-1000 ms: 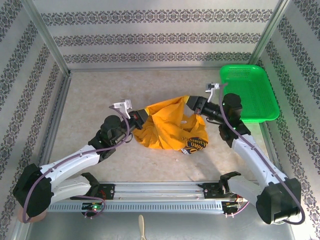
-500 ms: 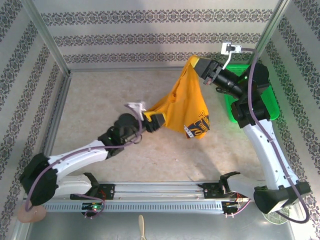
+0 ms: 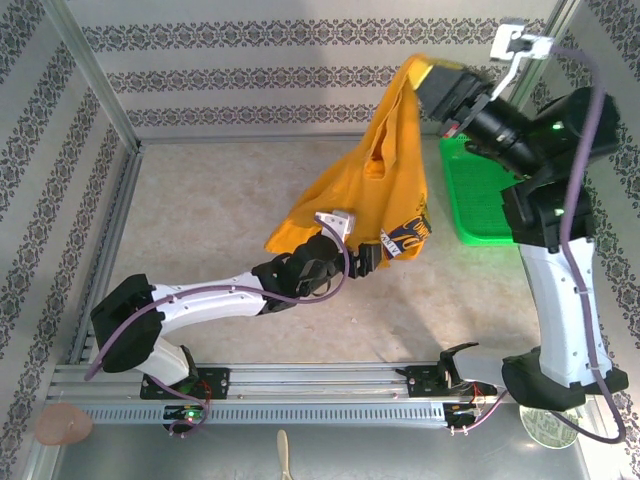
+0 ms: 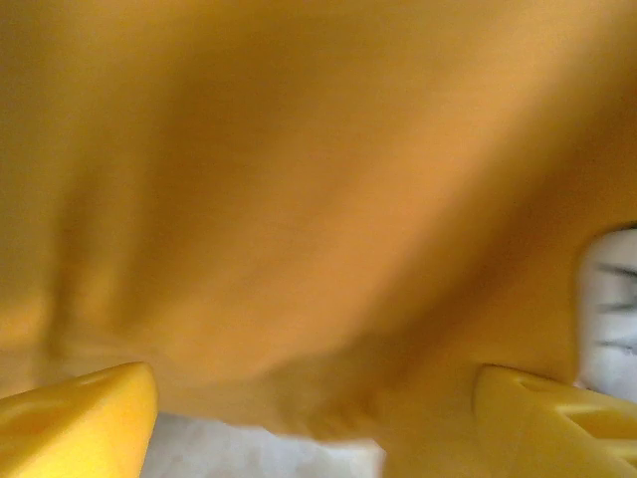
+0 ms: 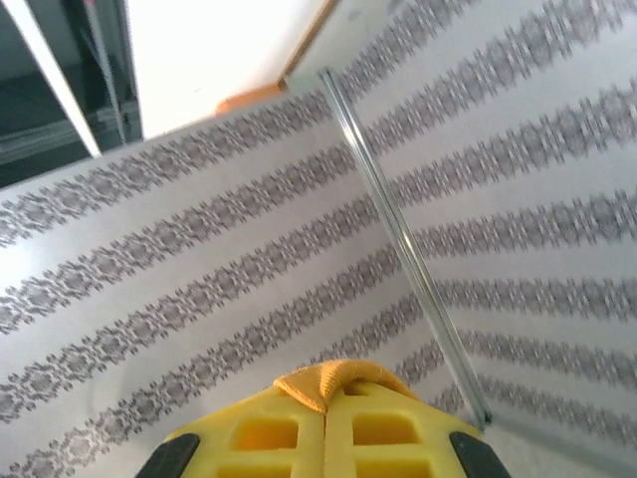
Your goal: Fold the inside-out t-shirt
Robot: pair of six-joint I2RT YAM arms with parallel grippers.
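Item: inside-out t-shirt — mustard-orange, short-sleeved, soft cloth falling in long loose folds.
Position: hung in the air over the table; top bunch high at the far right, body trailing down and left toward the middle; whether the low edge touches the tabletop cannot be told.
Print: dark navy and white lettering on the lower right of the hanging cloth, curled and partly lost in folds.
Right gripper: raised near the far wall, clamped on the shirt's uppermost bunch.
Right wrist view: yellow moulded pads pressed together, a small crest of orange cloth squeezed up between them — the pinch plain here, while from above only cloth meeting the fingers.
Left gripper: low, at the shirt's lower edge just beside the print, tips partly under cloth in the overhead view.
Left wrist view: two yellow fingers wide apart at the bottom corners, nothing clamped; blurred orange cloth across the field beyond them; pale patch at the right edge, too blurred to name.
Basket: green plastic, fine mesh, rectangular, on the table's far right beneath the raised right arm, apart from the shirt.
Table surface: pale, speckled, stone-like, matte.
Walls: white with bands of dark ornamental pattern; seen close in the right wrist view, with a slim metal corner post.
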